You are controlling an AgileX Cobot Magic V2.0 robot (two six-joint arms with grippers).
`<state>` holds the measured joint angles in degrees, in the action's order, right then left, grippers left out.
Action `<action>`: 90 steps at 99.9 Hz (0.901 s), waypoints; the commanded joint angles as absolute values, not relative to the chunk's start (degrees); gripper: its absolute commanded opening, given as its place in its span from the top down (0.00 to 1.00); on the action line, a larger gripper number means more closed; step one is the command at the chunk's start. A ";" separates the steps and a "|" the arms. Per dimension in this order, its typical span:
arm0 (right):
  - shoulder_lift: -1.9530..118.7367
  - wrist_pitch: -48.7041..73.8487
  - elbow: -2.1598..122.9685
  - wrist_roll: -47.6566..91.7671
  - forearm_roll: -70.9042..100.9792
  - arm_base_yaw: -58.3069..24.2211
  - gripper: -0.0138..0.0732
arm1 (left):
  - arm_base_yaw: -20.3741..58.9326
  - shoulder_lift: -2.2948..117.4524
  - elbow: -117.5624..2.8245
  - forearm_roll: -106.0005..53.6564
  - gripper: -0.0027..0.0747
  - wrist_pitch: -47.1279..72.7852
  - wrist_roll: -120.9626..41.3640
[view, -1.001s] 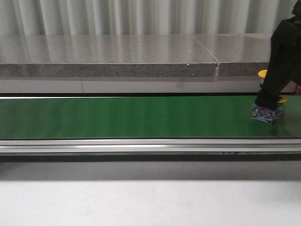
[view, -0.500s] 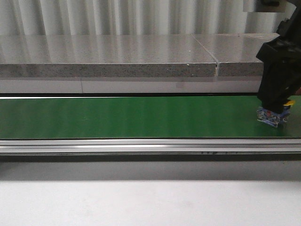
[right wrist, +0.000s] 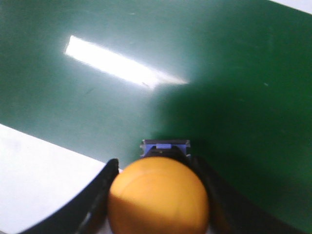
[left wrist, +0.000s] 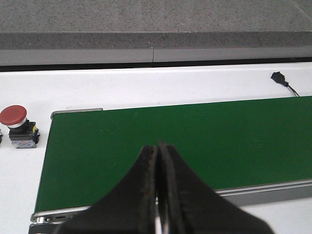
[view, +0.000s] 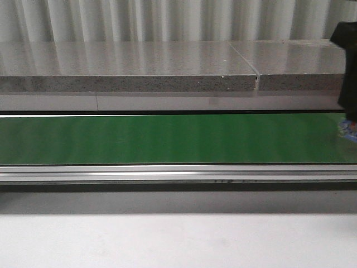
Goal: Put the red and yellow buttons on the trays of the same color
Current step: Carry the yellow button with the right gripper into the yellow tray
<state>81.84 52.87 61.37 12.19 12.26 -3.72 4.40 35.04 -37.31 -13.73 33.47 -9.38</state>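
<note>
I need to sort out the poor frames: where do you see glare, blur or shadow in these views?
Right wrist view: a bright glare streak on the green belt, the yellow button blurred, dark shadow beside it. Left wrist view: sharp, the red button clear. Front view: soft reflections on the stone ledge.

The belt (view: 167,138) is plain green. One button (right wrist: 159,195) is yellow with blue base; another button (left wrist: 13,116) is red.

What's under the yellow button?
Under the yellow button the right wrist view shows a bit of its blue base and the green belt below. The rest of the base is hidden by the cap and the fingers beside it.
</note>
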 commanded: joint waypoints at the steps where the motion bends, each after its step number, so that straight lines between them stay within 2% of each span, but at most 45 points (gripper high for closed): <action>1: 77.06 53.92 62.87 10.64 11.83 -0.80 0.73 | 4.85 35.08 -38.87 -14.83 0.99 29.22 -9.43; 23: 71.28 57.75 62.82 10.08 11.83 8.33 0.73 | 4.85 35.08 -38.87 -14.83 0.99 29.22 -9.43; 44: 70.75 59.82 61.45 10.00 11.58 18.86 0.73 | 4.85 35.08 -38.87 -14.83 0.99 29.22 -9.43; 70: 70.81 48.52 51.97 6.46 11.58 31.10 0.73 | 4.85 35.08 -38.87 -14.83 0.99 29.22 -9.43; 90: 70.92 41.48 48.22 4.68 11.58 35.81 0.73 | 4.85 35.08 -38.87 -14.83 0.99 29.22 -9.43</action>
